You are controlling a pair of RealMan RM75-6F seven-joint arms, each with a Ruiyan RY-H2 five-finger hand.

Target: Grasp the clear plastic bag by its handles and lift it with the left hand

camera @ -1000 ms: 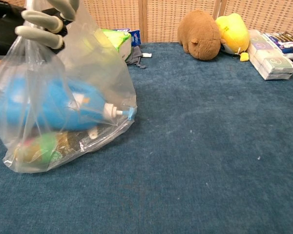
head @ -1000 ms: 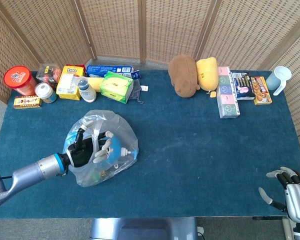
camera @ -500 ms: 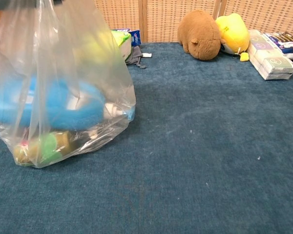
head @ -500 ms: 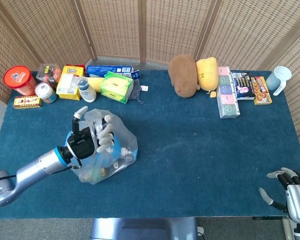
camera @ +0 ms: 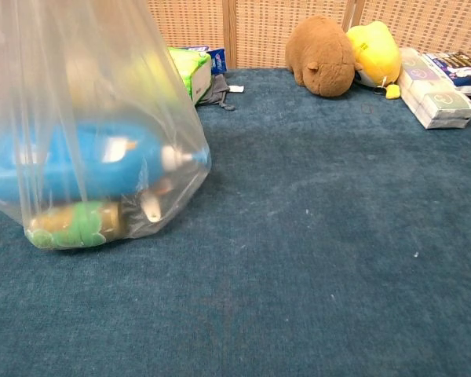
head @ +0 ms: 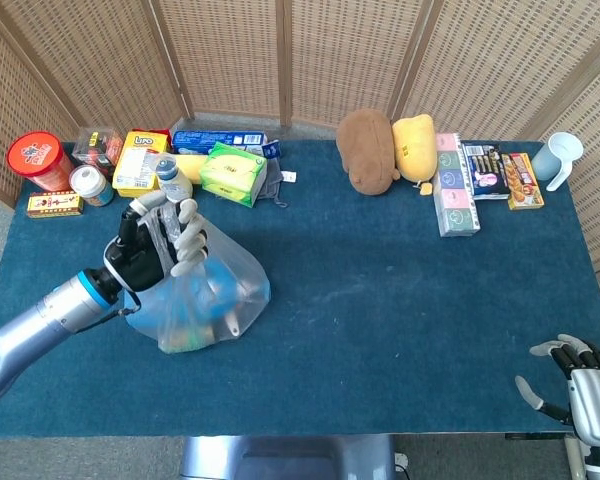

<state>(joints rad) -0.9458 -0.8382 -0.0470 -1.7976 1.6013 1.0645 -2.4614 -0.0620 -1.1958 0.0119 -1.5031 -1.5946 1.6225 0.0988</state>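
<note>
Wicker screen panels behind, blue-carpeted tabletop (head: 400,290) in front w/ clutter pushed to the far edge, prob. to leave the middle free for the lift. Far left: red tub (head: 38,160), yellow box (head: 142,163), green tissue pack (head: 233,173); far right: brown plush (head: 369,150) touching yellow plush (head: 416,148), boxed goods beside them. Left hand (head: 155,245) has fingers curled round the gathered top of the clear plastic bag (head: 205,300), i.e. it grips the handles, arm coming in from the lower left. The neck is bunched tight in the hand so the load hangs under it; film looks drawn taut upward in the chest view. Inside: blue bottle (camera: 78,165) lying on its side, greenish item (camera: 74,224) under it, both sunk to the bottom since that's where the weight settles. Bag sits left of centre; its base looks touching or barely off the tabletop, can't tell which. Judgement: grasp made, lift underway but not finished. Right hand (head: 570,375) idle at near right corner, fingers apart, holding nothing, well apart from the bag.
</note>
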